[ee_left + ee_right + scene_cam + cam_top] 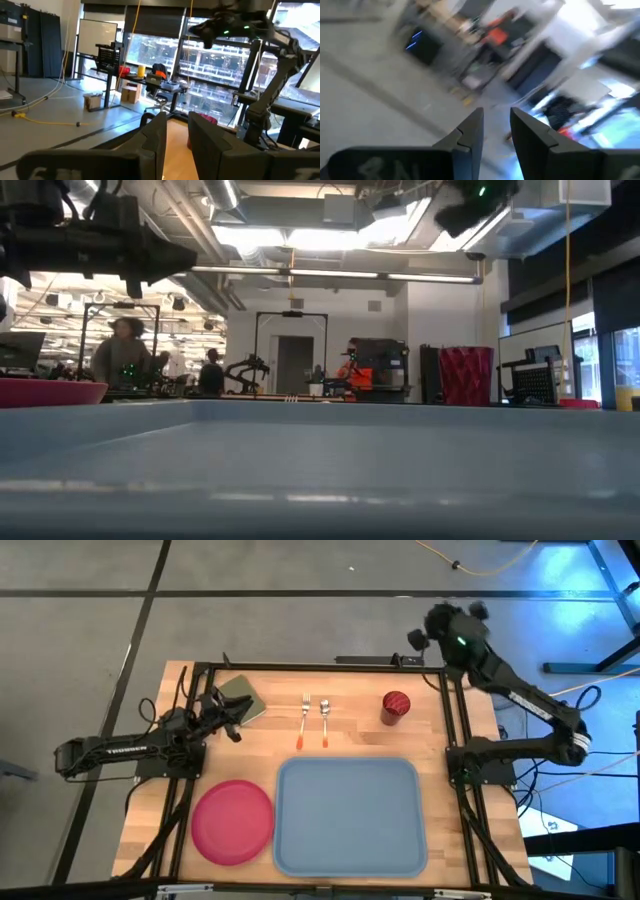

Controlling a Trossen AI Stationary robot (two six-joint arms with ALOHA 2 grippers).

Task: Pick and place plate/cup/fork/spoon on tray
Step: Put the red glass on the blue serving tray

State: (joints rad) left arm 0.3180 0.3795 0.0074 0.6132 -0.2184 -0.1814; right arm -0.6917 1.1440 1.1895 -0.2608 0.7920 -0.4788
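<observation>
The light-blue tray (349,817) lies at the table's near middle, with the pink-red plate (232,822) flat on the table to its left. The fork (304,721) and the spoon (325,721) lie side by side beyond the tray, orange handles toward it. The dark-red cup (396,706) stands upright at the far right and also shows in the low view (467,375). My left gripper (228,712) hovers at the far left next to an olive-green pad (243,700), a narrow gap between its fingers, empty. My right gripper (422,632) is raised beyond the table's far right corner, narrowly open, empty.
A black frame runs along the table's edges (455,730). The right arm's base (480,762) stands at the right edge, the left arm's base (165,755) at the left. Bare wood lies between the utensils and the cup. People stand in the room behind (125,350).
</observation>
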